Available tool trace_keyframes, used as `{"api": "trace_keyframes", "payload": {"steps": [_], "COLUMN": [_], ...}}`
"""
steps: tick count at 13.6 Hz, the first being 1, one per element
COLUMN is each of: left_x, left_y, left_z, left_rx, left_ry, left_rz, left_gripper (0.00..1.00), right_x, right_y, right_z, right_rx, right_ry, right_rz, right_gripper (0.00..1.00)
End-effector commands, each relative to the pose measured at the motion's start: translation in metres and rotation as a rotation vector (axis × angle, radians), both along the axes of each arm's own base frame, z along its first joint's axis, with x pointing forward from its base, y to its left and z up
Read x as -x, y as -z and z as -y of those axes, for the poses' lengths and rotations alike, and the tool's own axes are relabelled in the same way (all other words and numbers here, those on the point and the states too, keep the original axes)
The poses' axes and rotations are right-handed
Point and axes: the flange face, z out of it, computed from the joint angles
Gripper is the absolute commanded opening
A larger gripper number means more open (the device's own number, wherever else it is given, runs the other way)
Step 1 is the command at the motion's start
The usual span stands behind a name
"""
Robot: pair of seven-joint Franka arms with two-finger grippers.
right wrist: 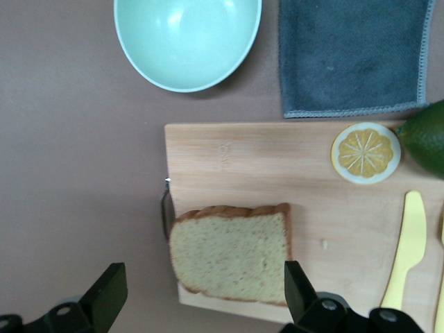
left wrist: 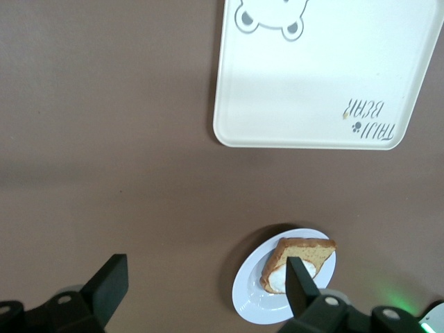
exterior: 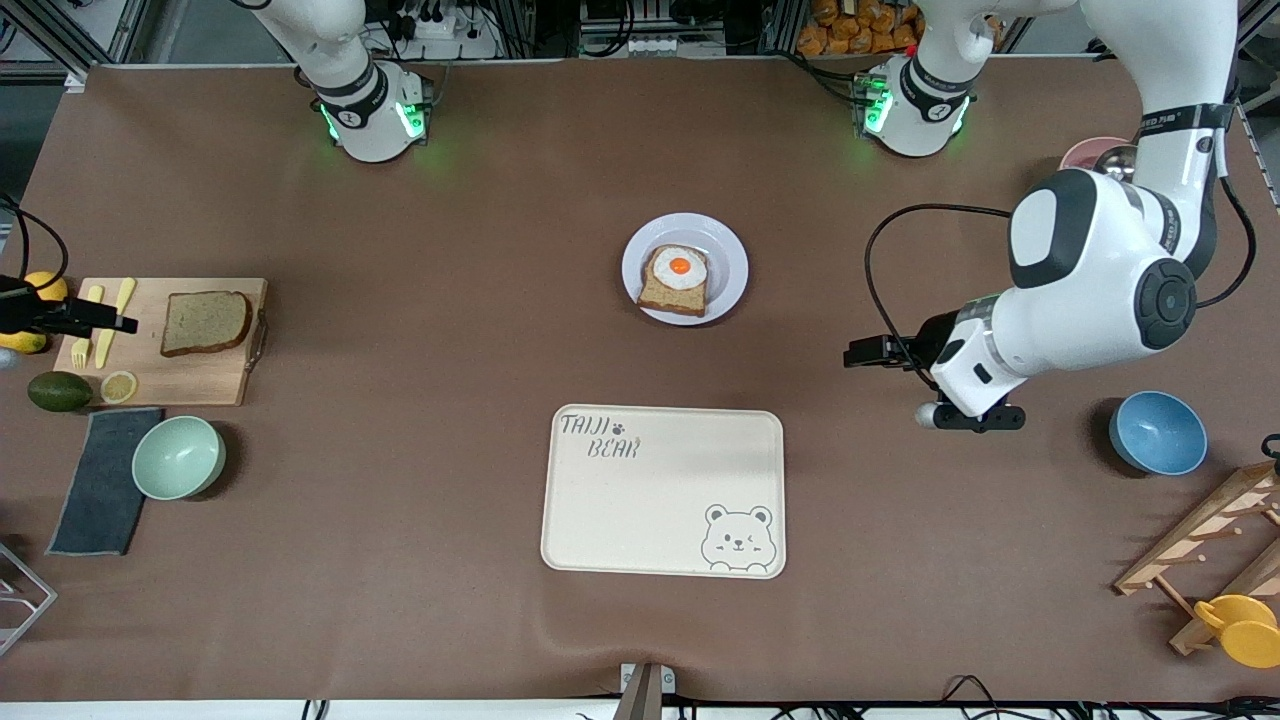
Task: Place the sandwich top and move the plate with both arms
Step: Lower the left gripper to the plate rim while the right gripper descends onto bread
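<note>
Brown tabletop, left of the front frame: the bread slice [exterior: 206,322] lies on a cutting board [exterior: 190,378], directly under the right gripper [right wrist: 201,295], fingers spread wide. At center sits the plate [exterior: 729,256]; the left gripper [left wrist: 208,295] hangs wide apart at right.

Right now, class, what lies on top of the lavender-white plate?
On the plate lies one bread slice bearing a fried egg. The plate's surface under the slice is hidden. The sandwich top is not there; it lies on the wooden board.
</note>
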Motion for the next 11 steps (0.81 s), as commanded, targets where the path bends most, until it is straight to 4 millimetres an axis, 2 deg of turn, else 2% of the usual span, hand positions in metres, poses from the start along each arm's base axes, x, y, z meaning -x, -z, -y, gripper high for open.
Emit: {"api": "trace_keyframes", "payload": {"steps": [1, 3, 4, 6, 9, 10, 11], "left_x": [0.014, 0.024, 0.028, 0.036, 0.041, 0.048, 0.051], "left_y": [0.018, 0.030, 0.035, 0.046, 0.050, 0.055, 0.059], "left_z": [0.005, 0.009, 0.017, 0.022, 0.027, 0.031, 0.033], "left_rx": [-0.002, -0.009, -0.011, -0.023, -0.026, -0.031, -0.030], "left_ry": [-0.005, 0.003, 0.009, 0.005, 0.013, 0.023, 0.019], "left_rz": [-0.056, -0.085, -0.090, -0.115, -0.122, -0.133, -0.122], "left_gripper": [1.00, 1.00, 1.00, 1.00, 1.00, 1.00, 1.00], "right_x": [0.004, 0.012, 0.012, 0.011, 0.014, 0.013, 0.015], "right_y": [0.023, 0.041, 0.042, 0.050, 0.065, 0.067, 0.072], "right_z": [0.017, 0.027, 0.026, 0.025, 0.027, 0.028, 0.032], "right_rx": [-0.023, -0.045, -0.050, -0.059, -0.080, -0.079, -0.078], "right_ry": [-0.049, -0.073, -0.083, -0.083, -0.074, -0.090, -0.093], "right_rz": [0.039, 0.033, 0.038, 0.032, 0.027, 0.035, 0.042], "right_gripper": [1.00, 0.87, 0.83, 0.81, 0.80, 0.80, 0.77]}}
